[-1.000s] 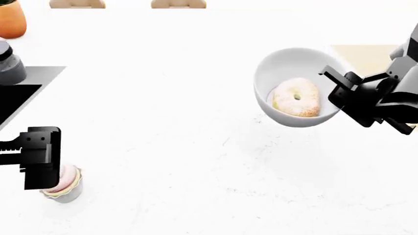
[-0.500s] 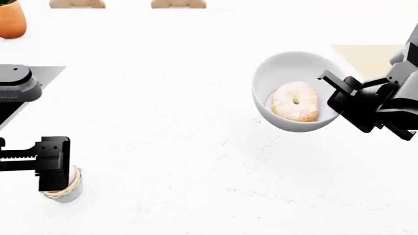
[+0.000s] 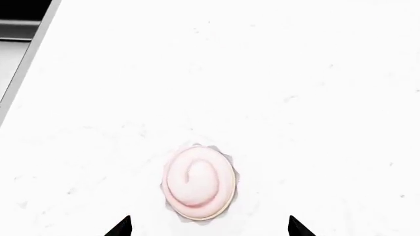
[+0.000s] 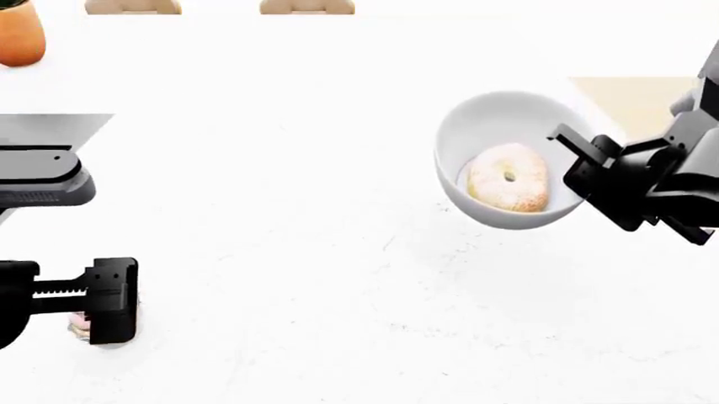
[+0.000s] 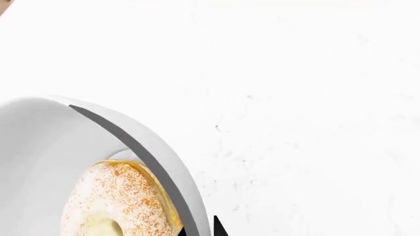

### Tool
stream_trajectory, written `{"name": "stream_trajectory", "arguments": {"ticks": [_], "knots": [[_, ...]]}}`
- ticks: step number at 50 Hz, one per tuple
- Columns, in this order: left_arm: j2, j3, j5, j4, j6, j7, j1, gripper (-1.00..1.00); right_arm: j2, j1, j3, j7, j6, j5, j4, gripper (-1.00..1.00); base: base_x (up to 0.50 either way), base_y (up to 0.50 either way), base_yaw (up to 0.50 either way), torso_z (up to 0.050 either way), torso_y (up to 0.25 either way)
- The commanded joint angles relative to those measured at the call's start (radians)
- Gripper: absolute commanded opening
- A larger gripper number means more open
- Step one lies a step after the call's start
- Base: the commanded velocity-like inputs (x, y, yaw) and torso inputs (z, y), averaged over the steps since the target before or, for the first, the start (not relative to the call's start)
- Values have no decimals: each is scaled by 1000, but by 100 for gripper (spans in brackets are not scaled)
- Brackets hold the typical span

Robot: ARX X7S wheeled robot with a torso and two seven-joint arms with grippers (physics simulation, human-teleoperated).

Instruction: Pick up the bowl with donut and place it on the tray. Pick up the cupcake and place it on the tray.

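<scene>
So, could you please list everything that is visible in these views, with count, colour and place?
bowl: one, glossy white, held off the counter at the right by its rim.
donut: one, pale beige with white sugar, inside the bowl.
cupcake: one, pink swirled frosting, on the counter at the near left, below the left gripper.
plant pot: one, orange, far left corner.
sink: one, black with a grey rim, left edge.
counter: one, white.
left gripper: one, black, open, fingertips either side of the cupcake.
right gripper: one, black, shut on the bowl's rim.
</scene>
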Motion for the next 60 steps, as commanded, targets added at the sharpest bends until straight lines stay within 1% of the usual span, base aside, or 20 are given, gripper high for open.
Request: {"name": "stream_trajectory", "arguments": {"ticks": [1,11,18,25,28,43,50,55,56,60], "knots": [[-13,9,46,16,22,46,45,100,0,3,7,-7,-3,-8,0,-100,0,0,0,0,0],[-22,25,123,12,43,75,90,100,-2,2,5,-17,2,-11,9,-100,0,0,0,0,0],[-9,33,192,9,93,134,135,100,-11,0,0,-21,5,-16,15,-100,0,0,0,0,1],[15,48,256,2,147,206,193,100,-33,16,-19,-79,46,-47,104,-100,0,0,0,0,0],[16,56,277,-3,157,228,212,100,-22,4,-12,-63,30,-38,69,-100,0,0,0,0,0],[-41,70,317,20,178,229,248,100,7,-36,7,-33,-22,-17,-18,-100,0,0,0,1,1],[-30,73,326,11,181,235,257,100,10,-44,10,-31,-30,-12,-29,-100,0,0,0,0,0],[-16,87,357,-14,199,267,288,100,17,-52,12,-39,-32,-10,-33,-100,0,0,0,0,0],[-11,93,369,-20,208,278,300,-100,17,-53,12,-42,-31,-10,-30,-100,0,0,0,0,0],[-2,114,438,-57,248,312,345,-100,17,-54,10,-54,-24,-13,-18,-100,0,0,0,0,0]]}}
